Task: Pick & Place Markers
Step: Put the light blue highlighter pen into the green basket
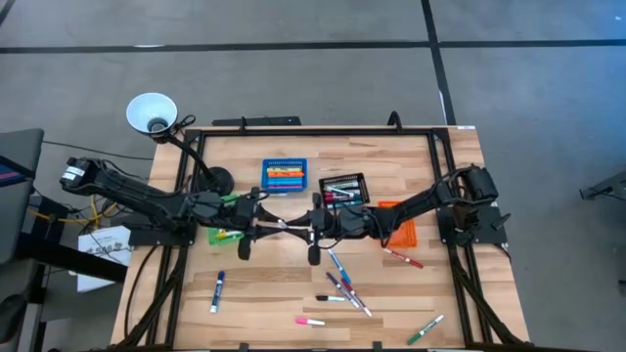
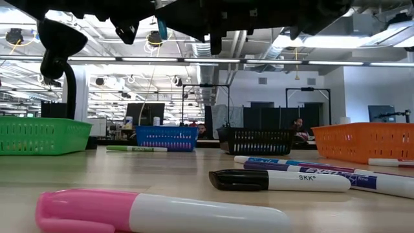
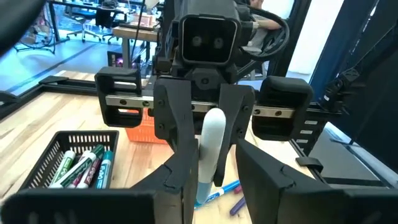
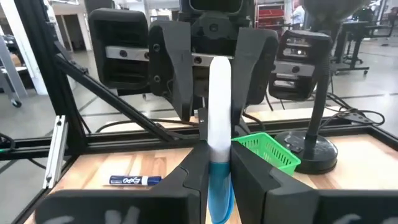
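My two grippers face each other level above the table's middle, with one marker (image 1: 283, 225) between them: a white barrel (image 4: 219, 106) with a blue end. My right gripper (image 4: 221, 168) is shut on it. My left gripper (image 3: 214, 158) is open, its fingers standing on either side of the white barrel's other end (image 3: 213, 127). Other markers lie loose on the near half of the table: a cluster (image 1: 342, 284), a blue one (image 1: 217, 290), a pink one (image 1: 311, 320) and a green one (image 1: 425, 330). My right gripper pinches the marker's blue end (image 4: 219, 190) between its two fingers. The fingers come level from the table's right side and lie across the marker. The marker stands upright, blue end down, lifted clear of the table.
Small bins stand behind and beside the arms: green (image 1: 223, 235), blue (image 1: 285, 176) with markers, black (image 1: 343, 188) with markers, orange (image 1: 399, 227). A lamp stand (image 1: 217, 180) with a white shade (image 1: 152, 112) stands far left. A red marker (image 1: 403, 257) lies by the orange bin.
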